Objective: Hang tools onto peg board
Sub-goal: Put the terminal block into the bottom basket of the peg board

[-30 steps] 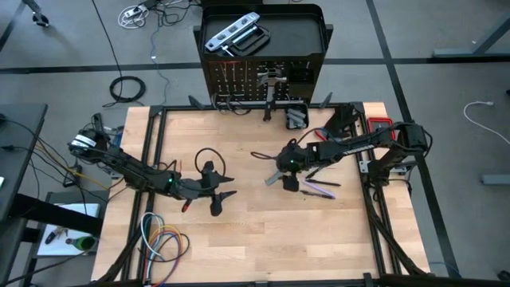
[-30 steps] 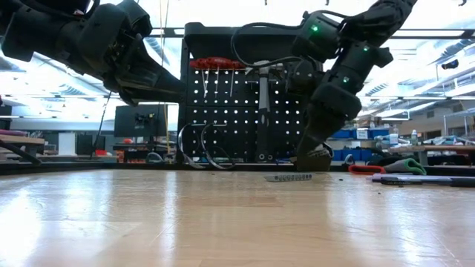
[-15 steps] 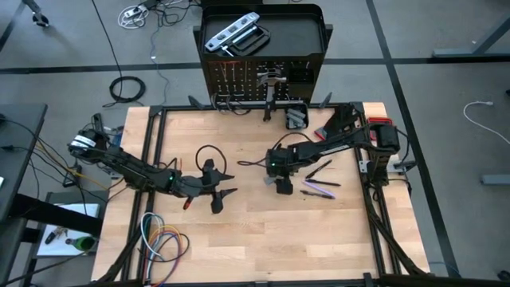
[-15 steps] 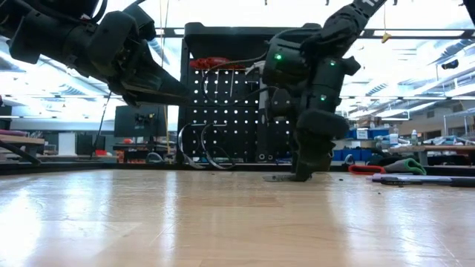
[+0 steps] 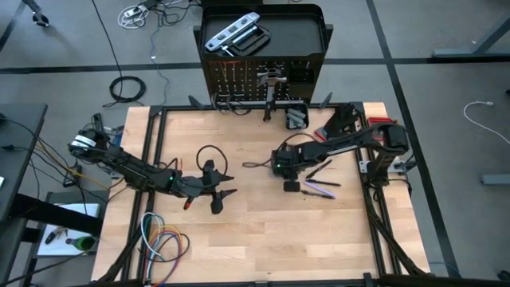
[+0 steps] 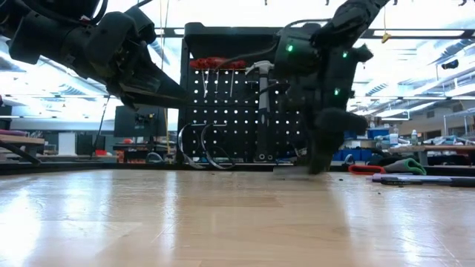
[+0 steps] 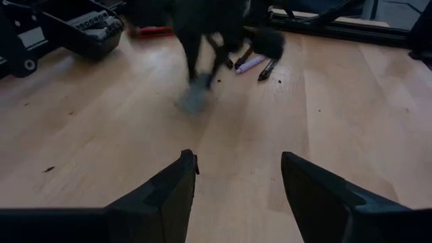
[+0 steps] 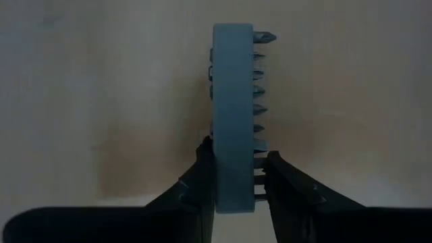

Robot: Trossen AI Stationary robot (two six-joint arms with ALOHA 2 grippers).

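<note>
1. Right gripper point(image 8: 237, 177) is clamped on a grey bit holder point(image 8: 234, 115), a flat grey bar with a row of screwdriver bits along one side; both fingers point(image 8: 202, 177) press on its two faces.
2. In the high view this gripper point(image 5: 291, 185) is low over the middle of the wooden table point(image 5: 239, 247), just beside a purple tool point(image 5: 320, 190) and a dark thin screwdriver point(image 5: 319, 170) that lie on the wood.
3. In the low view the holder point(image 6: 291, 170) is at the table surface, under the right gripper; I cannot tell if it touches the wood.
4. Left gripper point(image 7: 237, 177) has its fingers spread apart and holds nothing; it hovers above the table in the left part, near a black loop of cable point(image 5: 209, 153).
5. Peg board point(image 5: 239, 80) stands upright at the far edge of the table, with several tools on its pegs, among them a hammer point(image 6: 261, 70) and red-handled tools point(image 6: 215, 63).
6. On the tray on top of the stand lies a silver level point(image 5: 231, 33).
7. Coiled coloured cables point(image 5: 163, 239) lie at the near left corner.
</note>
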